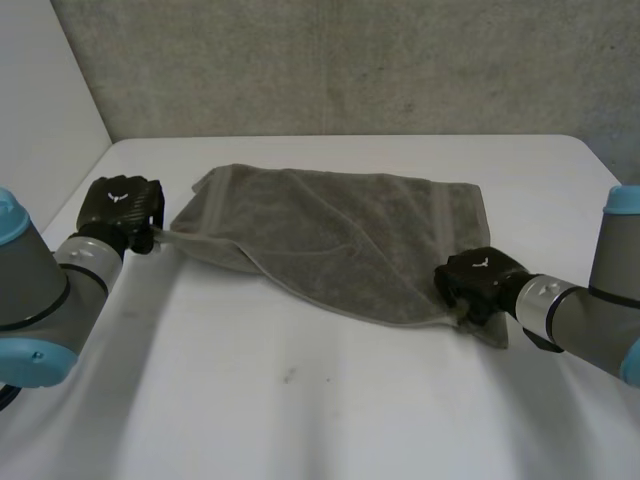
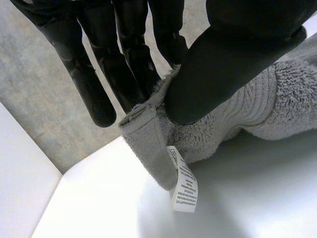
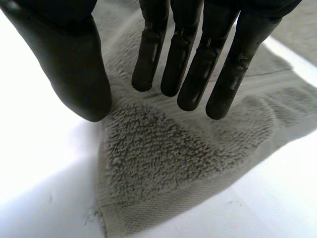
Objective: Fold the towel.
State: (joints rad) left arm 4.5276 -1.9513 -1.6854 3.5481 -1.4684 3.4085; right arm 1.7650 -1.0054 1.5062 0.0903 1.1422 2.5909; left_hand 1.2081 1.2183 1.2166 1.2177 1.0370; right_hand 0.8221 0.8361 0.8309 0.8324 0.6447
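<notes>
The white counter (image 1: pixel 320 400) carries the grey towel (image 1: pixel 330 235), which lies spread across its middle, skewed, its near edge slanting from one hand to the other. The left hand (image 1: pixel 122 208) is at the towel's left corner and grips it: in the left wrist view the thumb (image 2: pixel 223 74) presses the hem against the fingers (image 2: pixel 133 69) in a firm pinch. The right hand (image 1: pixel 478 283) is over the near right corner, fingers (image 3: pixel 190 64) straight and apart from the thumb, holding nothing; whether the tips touch the pile I cannot tell. The step in hand looks like securing both corners before the fold. To do it well, the right hand should close on the hem itself, not the loose pile, and both corners should rise together so the edges meet squarely. A small white care label (image 2: pixel 184 182) hangs from the pinched corner.
</notes>
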